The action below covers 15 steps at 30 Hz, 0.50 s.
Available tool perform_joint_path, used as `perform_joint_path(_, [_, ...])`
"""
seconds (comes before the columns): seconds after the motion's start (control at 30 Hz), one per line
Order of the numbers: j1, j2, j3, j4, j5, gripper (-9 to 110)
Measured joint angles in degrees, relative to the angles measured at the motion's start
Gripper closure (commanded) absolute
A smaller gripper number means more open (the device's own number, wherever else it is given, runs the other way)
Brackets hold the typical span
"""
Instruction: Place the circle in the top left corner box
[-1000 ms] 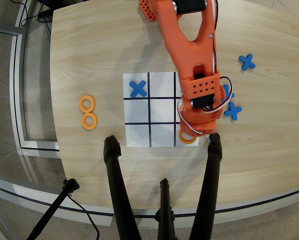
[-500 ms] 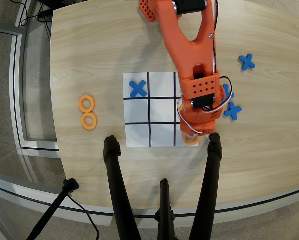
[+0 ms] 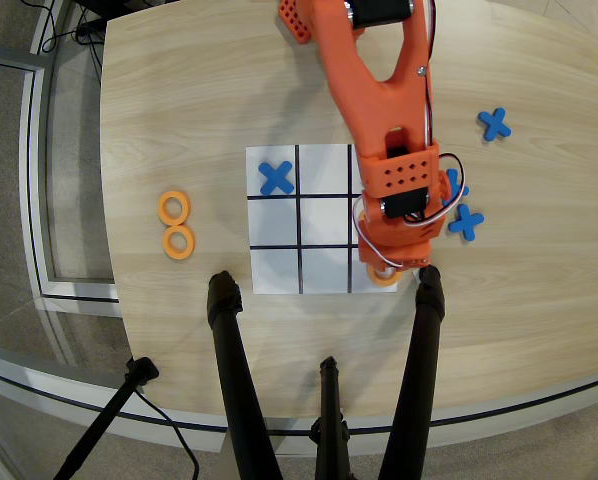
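The circle [image 3: 382, 277], a flat orange ring, lies low on the white sheet [image 3: 324, 220] in the overhead view, in the corner cell [image 3: 377, 270] at the sheet's lower right as this view shows it. Only its lower rim peeks out from under the orange arm [image 3: 379, 90]; the rest is covered by the wrist. The gripper [image 3: 391, 268] sits right over the ring, and its fingertips are hidden by the arm's own body; the jaws are nearly shut, but I cannot tell whether they grip the ring.

The sheet is ruled by black lines into a three-by-three grid. A blue cross [image 3: 276, 177] lies in the upper left cell as seen here. Two more orange rings [image 3: 175, 208] lie touching each other on the wooden table [image 3: 189, 90], well left of the sheet. To the right of the arm, a second blue cross [image 3: 466, 222] rests on the table just beside the wrist, another is partly hidden behind the wrist, and a further one [image 3: 495, 124] lies farther up and to the right.

Black tripod legs [image 3: 229, 370] stand at the table's near edge, below the sheet.

No writing, label or brand mark can be read anywhere.
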Motion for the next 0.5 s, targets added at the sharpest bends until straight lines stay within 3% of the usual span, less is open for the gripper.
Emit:
perform_joint_path(0.27, [2.20,28.92,8.17,28.65,0.53,96])
perform_joint_path(0.5, [4.48,68.64,37.00,33.31,-4.39,96])
